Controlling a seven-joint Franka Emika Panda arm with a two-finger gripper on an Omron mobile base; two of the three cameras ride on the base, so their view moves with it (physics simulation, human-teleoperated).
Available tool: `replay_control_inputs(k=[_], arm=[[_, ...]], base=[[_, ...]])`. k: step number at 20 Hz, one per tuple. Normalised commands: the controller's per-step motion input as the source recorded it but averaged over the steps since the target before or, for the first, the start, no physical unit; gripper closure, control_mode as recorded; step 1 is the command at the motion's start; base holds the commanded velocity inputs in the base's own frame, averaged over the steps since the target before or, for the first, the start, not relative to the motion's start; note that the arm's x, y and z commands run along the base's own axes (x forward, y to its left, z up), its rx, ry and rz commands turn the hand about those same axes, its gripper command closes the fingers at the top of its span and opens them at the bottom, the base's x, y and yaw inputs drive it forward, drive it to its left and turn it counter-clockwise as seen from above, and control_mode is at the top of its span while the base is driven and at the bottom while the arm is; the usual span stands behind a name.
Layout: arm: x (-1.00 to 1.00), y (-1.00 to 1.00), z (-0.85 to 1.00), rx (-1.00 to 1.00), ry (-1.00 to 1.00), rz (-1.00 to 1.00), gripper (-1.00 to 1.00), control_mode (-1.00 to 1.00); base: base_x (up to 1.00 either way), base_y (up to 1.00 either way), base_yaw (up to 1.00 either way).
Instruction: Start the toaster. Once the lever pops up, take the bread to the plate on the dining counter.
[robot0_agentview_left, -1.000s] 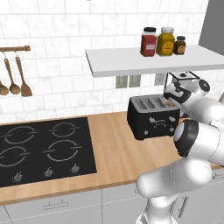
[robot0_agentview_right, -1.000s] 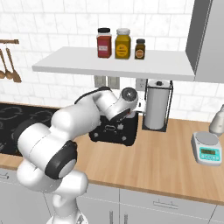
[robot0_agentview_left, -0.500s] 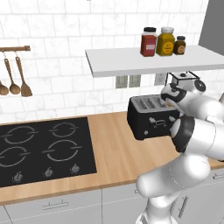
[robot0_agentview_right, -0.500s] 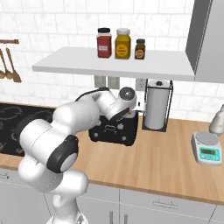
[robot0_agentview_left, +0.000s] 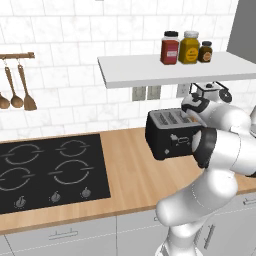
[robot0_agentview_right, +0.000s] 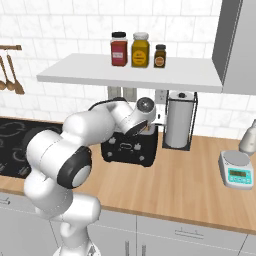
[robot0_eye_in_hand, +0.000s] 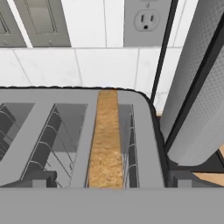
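Wooden tabletop (robot0_agentview_left: 125, 165): bread (robot0_eye_in_hand: 104, 144) edge-up in toaster (robot0_agentview_left: 172, 132) slot, directly ahead of released jaws.

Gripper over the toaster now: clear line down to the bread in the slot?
Probably yes. The hand view looks straight down at the bread, standing edge-up in the toaster's slot with nothing above it. The paper towel roll stands off to the side.
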Motion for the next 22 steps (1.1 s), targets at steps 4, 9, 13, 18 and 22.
replay_control_inputs(k=[4, 9, 13, 18, 22], arm=[[0.08, 0.00, 0.00, 0.00, 0.00, 0.00, -1.00, -1.00], [0.00, 0.02, 0.00, 0.00, 0.01, 0.00, -1.00, -1.00], [0.00, 0.16, -0.02, 0.00, 0.04, 0.00, -1.00, -1.00], [0.00, 0.12, -0.06, 0.00, 0.07, 0.00, 1.00, -1.00], [0.00, 0.00, 0.00, 0.00, 0.05, 0.00, 1.00, -1.00]], base=[[0.00, 0.00, 0.00], [0.00, 0.00, 0.00], [0.00, 0.00, 0.00], [0.00, 0.00, 0.00], [0.00, 0.00, 0.00]])
